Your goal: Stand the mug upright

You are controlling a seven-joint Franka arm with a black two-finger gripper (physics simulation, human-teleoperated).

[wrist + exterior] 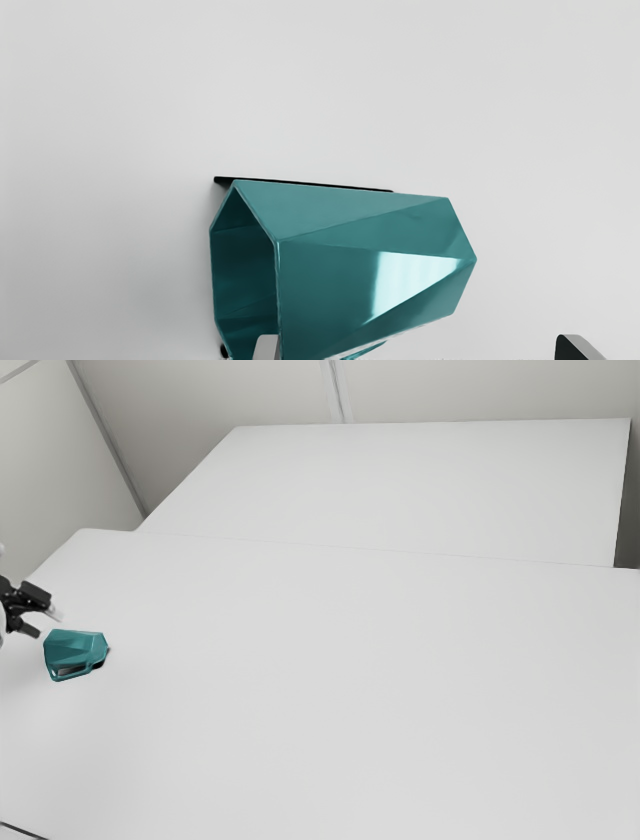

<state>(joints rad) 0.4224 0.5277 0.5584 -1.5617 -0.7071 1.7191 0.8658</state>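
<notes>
Nearest the wrist camera, the gripper (pixel 419 347) has its fingers well apart, with nothing clamped between them. Just past the fingertips lies the mug (pixel 350 250), tipped on its side, and the relation that matters is its long axis: it runs roughly along the line from one fingertip to the other, rather than across it. The open mouth is toward one finger, whose tip overlaps the rim in the wrist view; whether they touch I cannot tell. The narrower base points toward the other finger, stopping short of it, so the mug sits off-centre. Closing as things stand would, I judge, meet it end to end or catch the mouth; a turn of the hand, so that the fingers straddle the body, looks the better grip for tipping it onto its base. Its smooth slanted facets might slip. The exterior view has the mug on the tabletop (pixel 350 680), close to the fingertips and a little toward the exterior view's right. Farther off comes a white slab (pixel 400 480), then the pale wall (pixel 200 395) behind.
</notes>
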